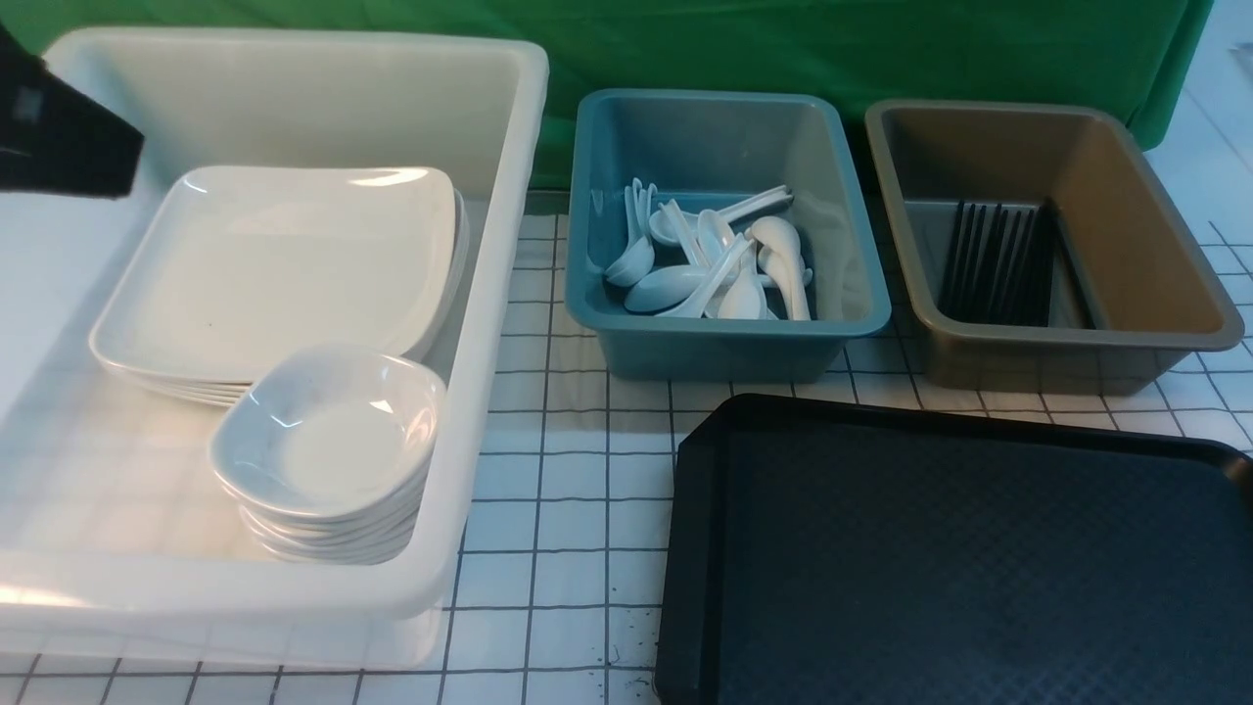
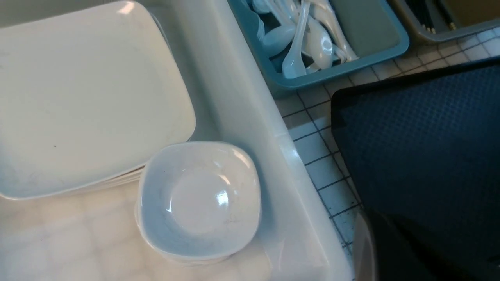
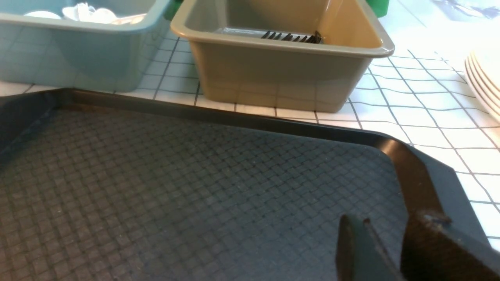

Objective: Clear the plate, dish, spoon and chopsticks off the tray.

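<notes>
Front view, from the left: a dark piece of the left arm (image 1: 59, 137) juts in at the upper corner, above the big white tub (image 1: 489, 323). Its fingers are in sight there; the left gripper is clenched, grasping nothing visible. Inside the tub, a stack of plates (image 1: 284, 264) lies at the back, and a stack of small dishes (image 1: 328, 441) stands in front, touching the plates. Next comes the blue tub (image 1: 729, 338), holding a heap of white spoons (image 1: 715, 264). Beside it, the brown tub (image 1: 1155, 255) holds the black chopsticks (image 1: 994, 262), lined up against its back wall. Nearer the robot, the black tray (image 1: 969, 558) lies bare on the gridded tabletop (image 1: 548, 470). In the right wrist view, the right gripper (image 3: 384, 242) hovers over the tray's corner, its 2 fingers (image 3: 351, 249) parted and grasping nothing.
</notes>
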Robot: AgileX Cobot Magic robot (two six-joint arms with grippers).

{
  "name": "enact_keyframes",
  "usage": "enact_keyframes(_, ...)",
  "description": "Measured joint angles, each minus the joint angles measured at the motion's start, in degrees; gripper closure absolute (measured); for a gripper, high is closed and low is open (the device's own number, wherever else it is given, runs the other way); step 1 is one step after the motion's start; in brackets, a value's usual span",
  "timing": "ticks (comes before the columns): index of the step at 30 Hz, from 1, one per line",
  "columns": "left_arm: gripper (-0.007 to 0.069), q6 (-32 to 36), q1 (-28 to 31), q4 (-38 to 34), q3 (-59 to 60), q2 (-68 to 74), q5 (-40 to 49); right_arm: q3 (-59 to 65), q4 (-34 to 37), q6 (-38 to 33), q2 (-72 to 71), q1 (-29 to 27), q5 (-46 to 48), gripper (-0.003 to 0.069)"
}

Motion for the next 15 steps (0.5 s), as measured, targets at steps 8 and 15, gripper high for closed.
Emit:
enact_keyframes(8, 0.062, -1.5, 0.0, -2.93, 9.95, -19.1, 0.06, 0.0, 0.0, 0.0, 0.0, 0.0, 0.0, 0.0419)
enact_keyframes(15, 0.062, -1.86, 0.0, -4.66, 22.68, -34.35, -0.51, 0.0, 0.0, 0.0, 0.0, 0.0, 0.0, 0.0419)
